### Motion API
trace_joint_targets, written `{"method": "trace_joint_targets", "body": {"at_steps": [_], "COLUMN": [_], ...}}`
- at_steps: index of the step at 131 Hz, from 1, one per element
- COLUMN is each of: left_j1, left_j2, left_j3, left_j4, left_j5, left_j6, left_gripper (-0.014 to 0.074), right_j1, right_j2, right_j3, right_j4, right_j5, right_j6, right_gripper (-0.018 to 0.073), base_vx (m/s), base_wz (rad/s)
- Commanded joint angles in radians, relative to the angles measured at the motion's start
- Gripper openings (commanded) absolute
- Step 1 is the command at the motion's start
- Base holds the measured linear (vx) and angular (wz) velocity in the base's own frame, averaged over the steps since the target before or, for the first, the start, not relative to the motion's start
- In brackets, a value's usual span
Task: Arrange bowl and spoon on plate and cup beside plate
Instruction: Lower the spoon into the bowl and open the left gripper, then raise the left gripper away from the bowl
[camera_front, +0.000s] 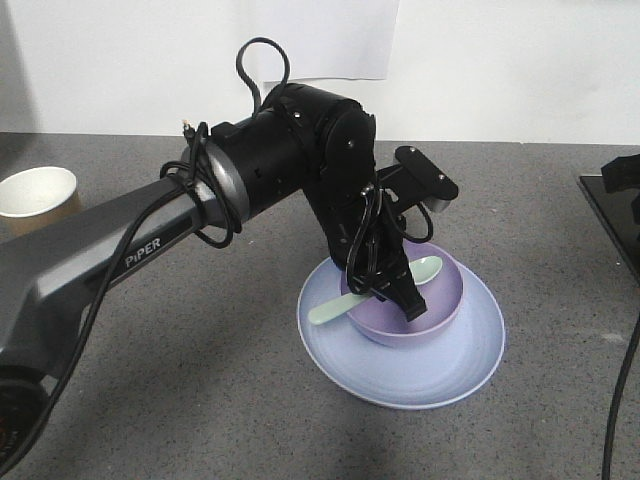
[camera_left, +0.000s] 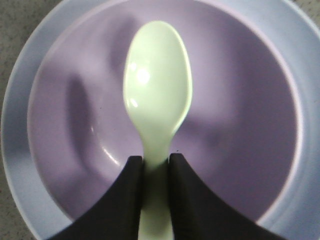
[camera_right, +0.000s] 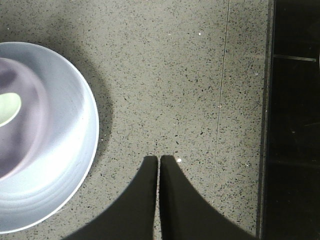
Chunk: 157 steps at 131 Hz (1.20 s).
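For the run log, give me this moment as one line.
left gripper: shut on spoon over bowl | bowl on plate | cup apart from plate | right gripper: shut, empty

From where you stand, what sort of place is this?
Probably a robotics test bench: a bare speckled grey tabletop, a white wall, and a robot arm over a plastic bowl and plate.

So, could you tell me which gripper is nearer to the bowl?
Left. The left gripper is over the bowl, shut on the spoon; the right gripper sits shut above the table, beside the plate.
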<state>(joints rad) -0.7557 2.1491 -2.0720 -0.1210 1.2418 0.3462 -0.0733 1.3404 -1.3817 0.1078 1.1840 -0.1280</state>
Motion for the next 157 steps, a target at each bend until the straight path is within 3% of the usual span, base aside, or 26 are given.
{"method": "trace_joint_targets", "body": {"at_steps": [1, 55, 102, 123, 157], "left_j1": [-0.007, -0.007, -0.007, -0.007, 0.028], "left_j2": [-0.062, -0.062, -0.062, -0.062, -0.069], "left_j3": [-0.035, -0.035, -0.039, -0.094, -0.229], "left_j4": [-0.003, -0.005, -0.005, -0.006, 0.027], "left_j5": [-0.021, -0.056, -0.062, -0.059, -0.010], "left_j6": [-0.014, -0.050, -0.051, -0.068, -0.204], "left_gripper": [0.0010, 0.0067, 0.0295, 0.0330, 0.0330], "right_j1": [-0.006, -0.006, -0.006, -0.006, -0.006], "right_j2": [-0.030, -0.030, -0.030, -0.030, -0.030], "right_j3": [-0.027, -0.027, -0.027, -0.027, -0.027], "right_j4": [0.003, 0.003, 0.003, 0.003, 0.003], "right_j5": [-0.034, -0.034, -0.034, -0.034, -0.034], "right_j6": [-0.008, -0.008, -0.008, -0.008, -0.008], "right_gripper": [-0.0001, -0.0001, -0.0001, -0.0001, -0.0001], "base_vx": [0.00, 0.00, 0.00, 0.00, 0.00], "base_wz": [0.00, 0.00, 0.00, 0.00, 0.00]}}
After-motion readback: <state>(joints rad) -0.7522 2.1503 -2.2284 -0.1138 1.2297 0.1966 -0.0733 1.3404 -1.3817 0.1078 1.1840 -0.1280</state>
